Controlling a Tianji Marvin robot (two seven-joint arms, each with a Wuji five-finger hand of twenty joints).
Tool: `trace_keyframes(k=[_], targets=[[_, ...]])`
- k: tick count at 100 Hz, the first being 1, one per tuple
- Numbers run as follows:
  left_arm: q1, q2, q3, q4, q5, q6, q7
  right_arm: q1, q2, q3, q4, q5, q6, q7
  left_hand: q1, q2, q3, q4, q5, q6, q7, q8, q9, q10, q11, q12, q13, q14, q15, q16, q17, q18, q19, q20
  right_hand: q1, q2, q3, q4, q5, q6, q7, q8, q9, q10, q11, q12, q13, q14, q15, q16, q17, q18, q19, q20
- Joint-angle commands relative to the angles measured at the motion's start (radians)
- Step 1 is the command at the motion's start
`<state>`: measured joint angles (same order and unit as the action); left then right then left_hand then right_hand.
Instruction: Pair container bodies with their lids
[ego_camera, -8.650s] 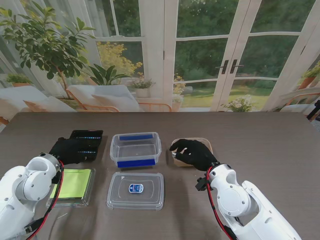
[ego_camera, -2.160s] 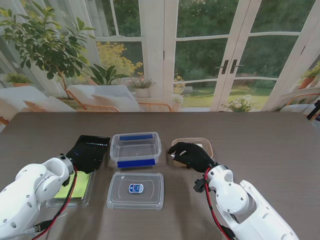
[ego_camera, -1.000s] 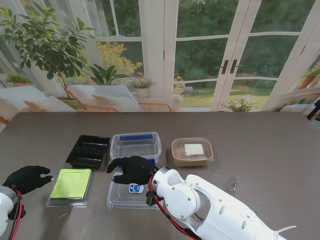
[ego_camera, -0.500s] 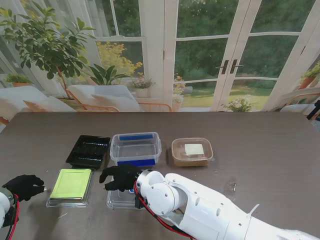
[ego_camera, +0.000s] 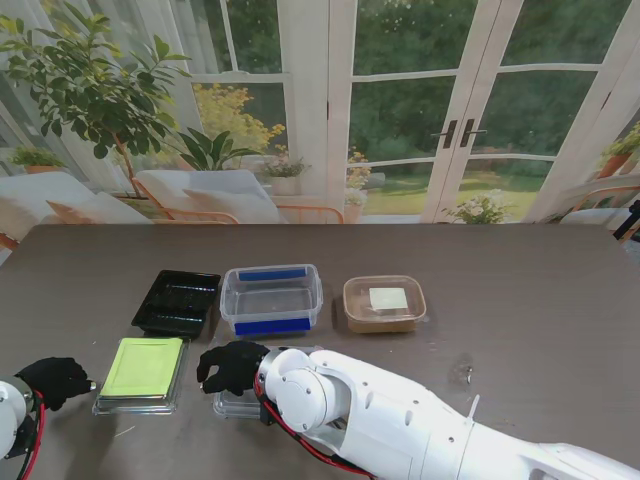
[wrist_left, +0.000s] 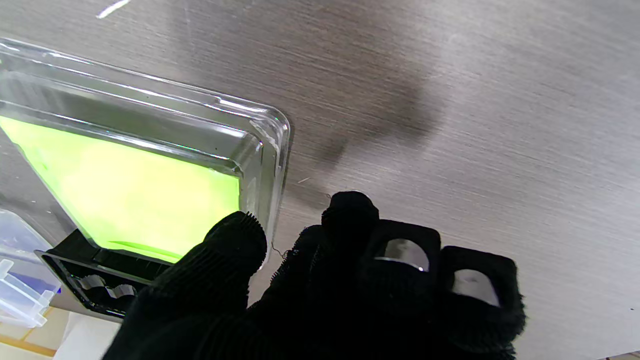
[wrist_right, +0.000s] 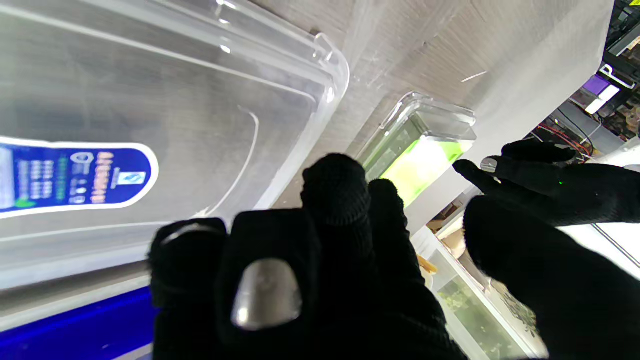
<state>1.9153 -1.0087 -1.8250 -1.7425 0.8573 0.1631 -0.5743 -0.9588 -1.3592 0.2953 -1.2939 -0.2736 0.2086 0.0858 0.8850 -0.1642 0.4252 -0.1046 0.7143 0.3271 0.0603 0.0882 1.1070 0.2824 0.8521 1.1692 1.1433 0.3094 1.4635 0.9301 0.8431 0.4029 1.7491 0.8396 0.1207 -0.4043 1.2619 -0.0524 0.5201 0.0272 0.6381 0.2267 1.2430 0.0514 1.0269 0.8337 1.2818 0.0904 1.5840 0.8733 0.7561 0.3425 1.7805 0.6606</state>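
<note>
Dark wood-grain table (ego_camera: 520, 300) carries the clear lid (wrist_right: 165, 100) with a blue label, lying flat just beyond the fingertips of the right hand (ego_camera: 232, 366), whose curled fingers hold nothing I can make out; thin, light, slick and bendy by the look of it, it is best pinched at the raised rim near that corner. The left wrist view shows the left hand (wrist_left: 330, 285) loosely curled and empty, thumb almost at the green-lined lid (wrist_left: 145, 170), while the stand view shows the clear tub (ego_camera: 272, 297) just beyond the right hand.
</note>
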Motion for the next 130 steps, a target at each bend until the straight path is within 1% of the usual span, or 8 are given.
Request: trace_keyframes(k=[1,29,56,66,83,93,106,130], targets=[[-0.001,0.000,0.003,0.003,-0.001,0.002,-0.018,0.003,-0.013,-0.009,0.015,0.002,0.005,0.022,-0.009,0.026,-0.008,0.029,-0.007,0.031,-0.008,-0.007,0.049,0.041,0.027,0.017,0.048,0.004,0.073,-0.003,0.047,-0.029,0.132,-0.020,-0.049,0.018,0.008,0.029,-0.029,0.007,0.022,0.009,0.061,-0.009,0.027,0.020,0.030,-0.038,0.057,0.017,0.409,-0.015,0.115,-0.013],[-0.027,0.006,0.022,0.018,0.008,0.017,-0.050,0.018,-0.046,-0.029,0.072,0.025,0.007,0.032,-0.022,0.034,-0.013,0.028,-0.008,0.030,-0.009,-0.007,0.043,0.042,0.025,0.017,0.040,0.005,0.071,-0.008,0.039,-0.029,0.132,-0.035,-0.067,0.032,-0.022,0.027,-0.025,0.028,0.035,0.014,0.070,-0.011,0.026,0.024,0.029,-0.043,0.066,0.023,0.409,-0.024,0.125,-0.012],[-0.015,0.003,0.021,0.005,0.021,0.031,-0.040,0.008,-0.063,-0.029,0.095,0.040,0.000,0.019,-0.063,0.038,-0.041,0.033,0.011,0.026,-0.002,-0.005,0.028,0.042,0.012,0.013,0.022,0.009,0.053,-0.012,0.016,-0.033,0.118,-0.044,-0.108,0.062,-0.155,0.006,-0.027,0.023,0.033,0.012,0.055,-0.005,0.021,0.029,0.029,-0.035,0.056,0.021,0.406,-0.017,0.116,-0.019],[-0.002,-0.004,0.016,0.005,0.017,0.028,0.008,-0.001,-0.065,-0.023,0.087,0.040,0.005,0.004,-0.082,0.031,-0.030,0.036,0.048,0.013,0.010,0.000,0.006,0.052,-0.047,-0.020,-0.022,0.047,-0.020,-0.019,-0.029,-0.022,0.078,-0.039,-0.113,0.063,-0.166,0.006,-0.031,0.013,0.031,0.011,0.033,-0.005,0.014,0.028,0.029,-0.030,0.041,0.013,0.389,-0.014,0.105,-0.022],[0.026,-0.021,-0.004,0.005,-0.007,0.009,0.110,-0.039,-0.064,0.012,0.052,0.046,0.023,-0.055,-0.113,0.017,0.009,0.035,0.092,-0.009,0.024,0.008,-0.066,0.072,-0.248,-0.194,-0.190,0.141,-0.317,-0.051,-0.219,0.012,-0.122,0.015,-0.104,0.046,-0.166,0.006,-0.011,-0.005,0.024,0.007,-0.056,0.017,-0.035,0.002,0.028,0.025,-0.062,-0.044,0.274,-0.015,0.076,0.001],[0.031,-0.028,-0.007,0.010,-0.036,0.018,0.153,-0.054,-0.069,0.024,0.038,0.059,0.034,-0.078,-0.112,0.015,0.009,0.034,0.088,-0.005,0.023,0.008,-0.088,0.088,-0.327,-0.270,-0.256,0.172,-0.407,-0.068,-0.283,0.020,-0.178,0.043,-0.101,0.039,-0.160,0.005,-0.001,-0.007,0.019,0.005,-0.073,0.028,-0.041,-0.009,0.028,0.042,-0.084,-0.060,0.241,-0.010,0.068,0.017],[0.024,-0.028,0.003,0.019,-0.045,0.029,0.154,-0.047,-0.079,0.016,0.045,0.062,0.033,-0.075,-0.113,0.016,0.007,0.034,0.082,-0.004,0.020,0.007,-0.096,0.094,-0.331,-0.275,-0.269,0.174,-0.406,-0.062,-0.294,0.020,-0.185,0.056,-0.105,0.046,-0.165,0.004,0.009,-0.011,0.012,0.001,-0.067,0.023,-0.030,-0.012,0.027,0.033,-0.075,-0.059,0.249,-0.014,0.067,0.023],[0.000,-0.022,0.030,0.042,-0.033,0.005,0.136,-0.038,-0.098,0.006,0.084,0.082,0.016,-0.067,-0.129,0.011,0.003,0.038,0.064,-0.062,0.014,0.005,-0.188,0.088,-0.401,-0.324,-0.396,0.149,-0.464,-0.060,-0.373,-0.038,-0.226,0.098,-0.104,0.049,-0.166,0.005,0.020,-0.015,0.005,-0.001,-0.067,0.025,-0.027,-0.014,0.027,0.032,-0.071,-0.059,0.249,-0.015,0.066,0.027]])
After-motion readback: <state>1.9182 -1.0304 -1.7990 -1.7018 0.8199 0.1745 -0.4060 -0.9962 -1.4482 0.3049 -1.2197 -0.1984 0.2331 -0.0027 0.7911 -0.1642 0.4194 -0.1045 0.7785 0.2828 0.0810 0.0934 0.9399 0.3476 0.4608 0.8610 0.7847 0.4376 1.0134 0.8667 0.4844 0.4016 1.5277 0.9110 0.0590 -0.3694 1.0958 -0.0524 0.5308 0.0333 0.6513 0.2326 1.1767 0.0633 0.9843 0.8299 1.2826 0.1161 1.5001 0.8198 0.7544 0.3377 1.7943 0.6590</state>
